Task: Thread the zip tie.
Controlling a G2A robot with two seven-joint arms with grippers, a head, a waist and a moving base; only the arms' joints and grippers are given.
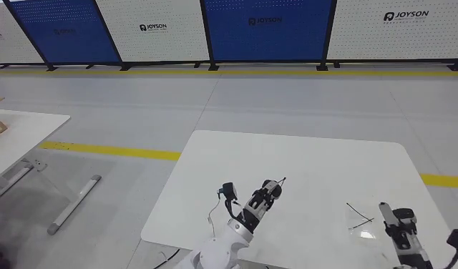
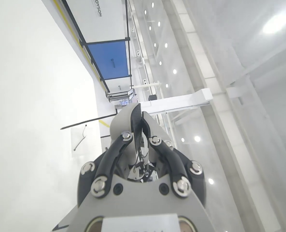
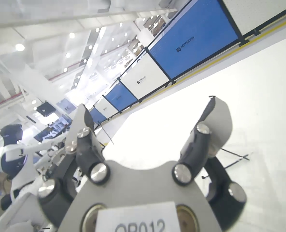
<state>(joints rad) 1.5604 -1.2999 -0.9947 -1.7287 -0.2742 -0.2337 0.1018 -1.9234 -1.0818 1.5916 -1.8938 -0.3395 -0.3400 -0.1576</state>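
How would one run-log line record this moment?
left tool: shut on black zip tie, over table | right tool: open, beside loose zip ties | threading: not done

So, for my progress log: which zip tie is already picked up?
The raised zip tie, pinched in the shut left end effector; the loose zip ties lie crossed on the table by the open right end effector.

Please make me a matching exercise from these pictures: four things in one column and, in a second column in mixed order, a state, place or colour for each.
Things
1. left gripper
2. right gripper
3. loose zip ties
4. table

States
A. white
B. open, fingers wide apart
C. lying on the table
D. shut, with the held zip tie sticking out

Pairs: 1-D, 2-B, 3-C, 4-A
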